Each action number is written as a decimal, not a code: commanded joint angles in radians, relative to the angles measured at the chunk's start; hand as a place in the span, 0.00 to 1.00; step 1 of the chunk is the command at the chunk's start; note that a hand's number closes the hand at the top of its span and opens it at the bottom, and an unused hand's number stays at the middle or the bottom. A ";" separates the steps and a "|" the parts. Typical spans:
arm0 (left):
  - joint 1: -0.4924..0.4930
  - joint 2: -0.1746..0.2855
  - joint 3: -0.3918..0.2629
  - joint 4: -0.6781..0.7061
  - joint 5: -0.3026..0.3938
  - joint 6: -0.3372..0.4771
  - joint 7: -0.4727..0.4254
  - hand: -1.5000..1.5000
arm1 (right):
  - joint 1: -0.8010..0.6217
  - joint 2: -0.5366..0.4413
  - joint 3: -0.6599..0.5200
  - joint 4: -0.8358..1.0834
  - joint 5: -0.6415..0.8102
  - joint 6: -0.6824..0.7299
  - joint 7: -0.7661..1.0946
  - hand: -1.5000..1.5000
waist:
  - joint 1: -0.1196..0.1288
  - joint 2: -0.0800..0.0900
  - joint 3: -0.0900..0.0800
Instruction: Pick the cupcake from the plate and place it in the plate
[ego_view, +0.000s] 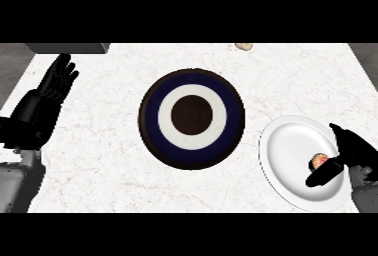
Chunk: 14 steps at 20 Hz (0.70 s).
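Held black right hand (351, 150) open at small pink-topped cupcake (320, 160), thumb beneath and fingers above, apparently about to pinch it for the lift. Found it on glossy white round plate (291, 150), smooth and shallow, at the right of pale veined marble counter (96, 150). Saw round plate ringed dark blue, white and brown (192, 119) at the middle, close beside, flat and wide, likely the destination. Rested black left hand (52, 87) open, fingers straight, at far left, clear of the work.
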 joint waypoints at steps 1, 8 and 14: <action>-0.032 0.010 0.046 0.006 0.023 -0.043 0.031 0.50 | 0.008 0.042 -0.017 0.039 0.001 0.049 0.043 0.00 | 0.001 0.000 0.000; -0.019 -0.037 0.013 -0.024 -0.042 -0.019 0.050 0.50 | -0.047 0.084 -0.038 0.251 0.073 0.037 -0.017 0.00 | 0.007 0.001 0.001; 0.074 -0.055 0.019 -0.090 -0.052 -0.039 0.033 0.50 | 0.017 0.085 -0.008 0.204 0.244 -0.137 -0.175 1.00 | 0.010 -0.001 0.001</action>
